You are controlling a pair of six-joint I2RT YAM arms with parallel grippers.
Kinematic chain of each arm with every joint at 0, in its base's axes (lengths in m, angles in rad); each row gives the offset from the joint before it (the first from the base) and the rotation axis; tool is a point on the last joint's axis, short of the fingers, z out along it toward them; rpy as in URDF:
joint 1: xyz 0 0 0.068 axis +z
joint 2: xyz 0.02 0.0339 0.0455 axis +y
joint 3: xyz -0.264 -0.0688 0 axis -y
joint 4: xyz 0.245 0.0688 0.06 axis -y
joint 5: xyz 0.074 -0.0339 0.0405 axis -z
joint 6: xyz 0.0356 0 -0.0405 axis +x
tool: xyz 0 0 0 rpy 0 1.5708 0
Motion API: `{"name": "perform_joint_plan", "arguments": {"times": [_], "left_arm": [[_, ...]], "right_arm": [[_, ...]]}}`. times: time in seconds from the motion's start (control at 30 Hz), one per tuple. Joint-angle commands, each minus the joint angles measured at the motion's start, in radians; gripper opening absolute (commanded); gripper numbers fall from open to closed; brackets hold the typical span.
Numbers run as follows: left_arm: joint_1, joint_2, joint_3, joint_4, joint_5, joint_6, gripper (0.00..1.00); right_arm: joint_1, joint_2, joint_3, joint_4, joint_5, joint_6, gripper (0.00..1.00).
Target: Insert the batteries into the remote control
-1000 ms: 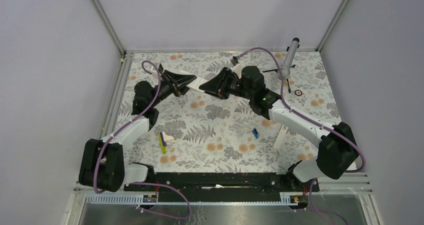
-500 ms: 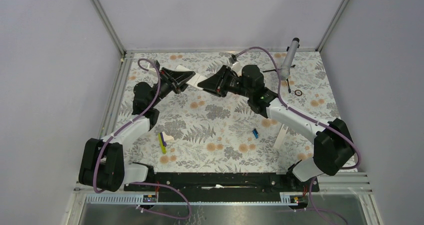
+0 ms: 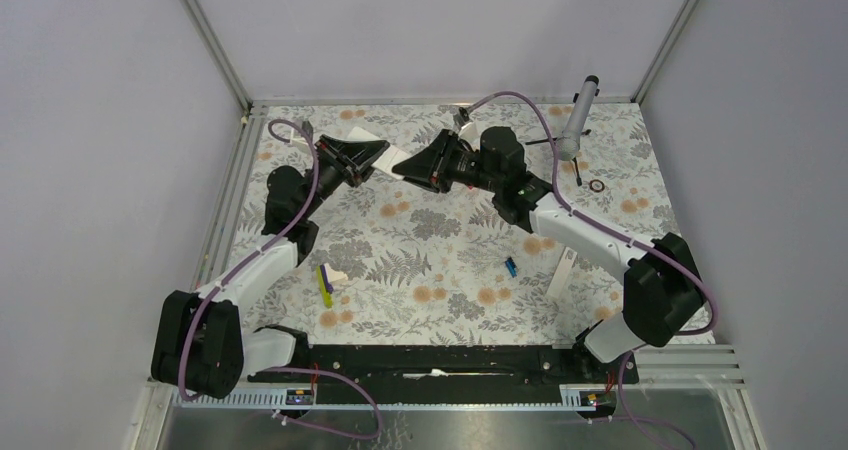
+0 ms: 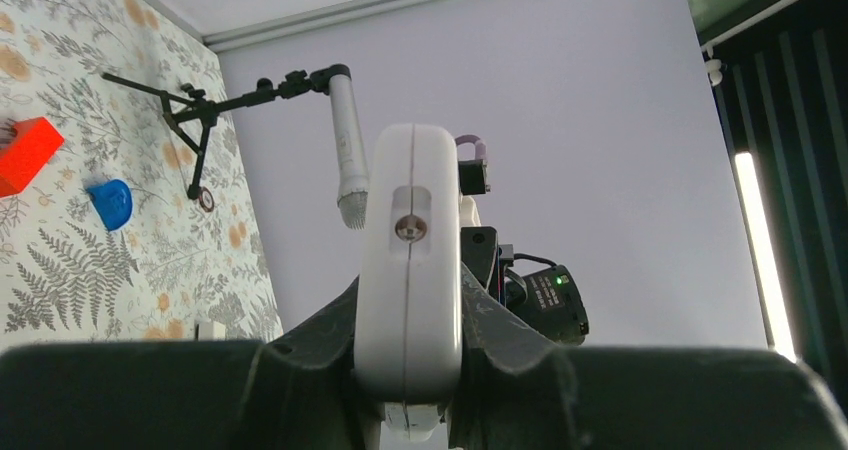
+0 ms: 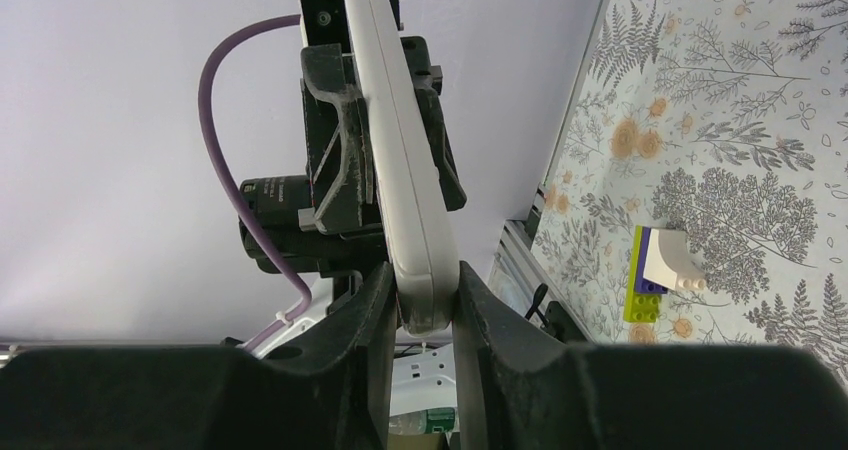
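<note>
Remote control (image 3: 399, 157): raised clear of the tabletop (image 3: 440, 245) at its far centre, bridging the gap between the two arms with one end in each grasp.
Left fingers (image 4: 320, 340): clamped on one end of the remote control, one finger against each side. A narrow seamed edge faces the left wrist camera.
Right fingers (image 5: 370, 320): clamped on the opposite end. The right wrist view shows the handset edge-on, running away toward the left arm's grasp.
Reason for hold (judgement): a grip at both ends keeps the body from twisting. It probably allows the handset to be turned or passed between arms so that the battery side becomes accessible.
Blue battery (image 3: 510, 266): lies flat on the tabletop beside the right forearm, well apart from the remote control, and is not yet loaded.
Red-and-black battery: probably the red block at the left edge of the left wrist view.
Task stage (judgement): early. With both sets of fingers occupied, one must release before any battery can be collected.
Risk (judgement): opposing pull from the two arms could strain or slip the handset.
</note>
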Motion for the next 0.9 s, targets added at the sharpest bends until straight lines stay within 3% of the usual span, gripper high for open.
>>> {"name": "perform_joint_plan", "arguments": {"times": [0.0, 0.33, 0.57, 0.7, 0.87], "left_arm": [[-0.136, -0.082, 0.0, 0.06, 0.166, -0.026, 0.0], [-0.149, -0.084, 0.025, 0.027, 0.148, -0.001, 0.0], [-0.089, -0.087, 0.091, -0.164, 0.199, 0.174, 0.0], [-0.09, -0.086, 0.145, -0.249, 0.256, 0.262, 0.0], [-0.09, -0.088, 0.163, -0.283, 0.284, 0.321, 0.0]], "right_arm": [[0.028, 0.084, 0.042, -0.047, 0.104, -0.057, 0.23], [0.026, 0.076, 0.059, -0.017, 0.102, -0.137, 0.32], [-0.016, -0.087, 0.004, -0.022, 0.039, -0.362, 0.69], [-0.045, -0.183, -0.02, -0.034, -0.085, -0.431, 0.93], [-0.045, -0.267, -0.048, -0.073, -0.219, -0.572, 0.99]]}}
